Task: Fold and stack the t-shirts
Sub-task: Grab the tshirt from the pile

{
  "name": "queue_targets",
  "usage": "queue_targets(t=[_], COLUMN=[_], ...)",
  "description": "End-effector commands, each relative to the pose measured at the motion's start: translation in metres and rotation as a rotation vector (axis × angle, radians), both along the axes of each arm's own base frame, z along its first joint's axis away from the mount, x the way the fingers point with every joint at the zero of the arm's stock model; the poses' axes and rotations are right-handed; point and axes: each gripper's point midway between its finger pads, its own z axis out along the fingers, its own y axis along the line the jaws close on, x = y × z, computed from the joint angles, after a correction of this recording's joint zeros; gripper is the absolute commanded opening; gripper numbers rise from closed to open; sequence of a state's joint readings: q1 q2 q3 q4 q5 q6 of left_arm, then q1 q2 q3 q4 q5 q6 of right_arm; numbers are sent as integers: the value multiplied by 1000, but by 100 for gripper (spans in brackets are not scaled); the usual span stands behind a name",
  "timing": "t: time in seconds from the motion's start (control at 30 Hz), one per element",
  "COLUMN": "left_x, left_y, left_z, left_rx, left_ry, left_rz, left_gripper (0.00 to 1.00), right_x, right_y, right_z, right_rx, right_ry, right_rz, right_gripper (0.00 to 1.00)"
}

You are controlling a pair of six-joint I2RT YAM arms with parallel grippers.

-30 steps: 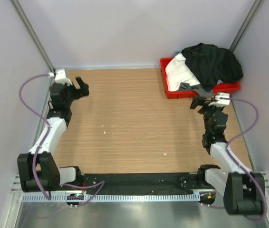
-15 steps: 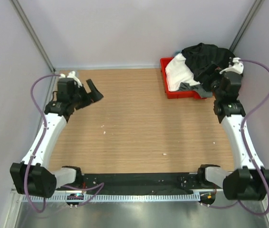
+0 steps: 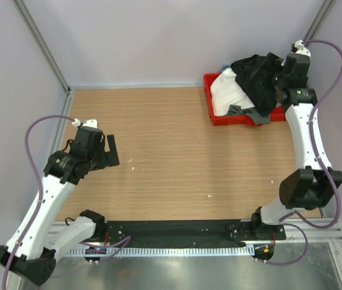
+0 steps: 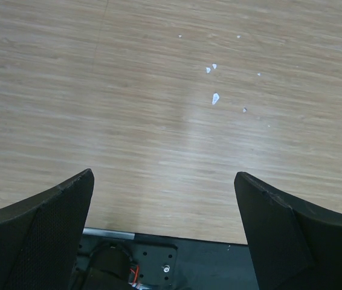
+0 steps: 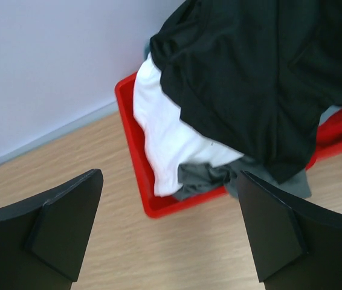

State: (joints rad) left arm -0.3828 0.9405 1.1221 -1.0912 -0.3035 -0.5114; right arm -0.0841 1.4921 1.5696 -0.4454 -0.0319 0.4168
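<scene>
Hangs, right jaws spread, above the black t-shirt (image 5: 261, 78) heaped on the white t-shirt (image 5: 165, 133) and grey t-shirt (image 5: 207, 176) in the red tray (image 5: 139, 175); risks dragging all three out tangled; holds left jaws spread above the table (image 3: 171, 151).

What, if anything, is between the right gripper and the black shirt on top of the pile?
Nothing visible. The right gripper is open and looks down on the red tray. The black shirt lies uncovered on top of the white shirt and grey shirt. Its far side runs out of the wrist view.
</scene>
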Motion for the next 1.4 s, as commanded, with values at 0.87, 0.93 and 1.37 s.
queue_targets(t=[0.87, 0.93, 1.37], left_x=[-34, -34, -24], left_y=[19, 21, 16], left_z=[53, 53, 52], left_rx=[-68, -66, -132], left_ry=[-278, -279, -435], left_rz=[-1, 8, 24], left_gripper=[100, 100, 100], right_x=[126, 127, 106], right_y=[-29, -33, 44], right_z=[-116, -115, -1], right_rx=[-256, -273, -277], right_ry=[391, 395, 159], right_rz=[-60, -70, 45], right_gripper=[61, 52, 2])
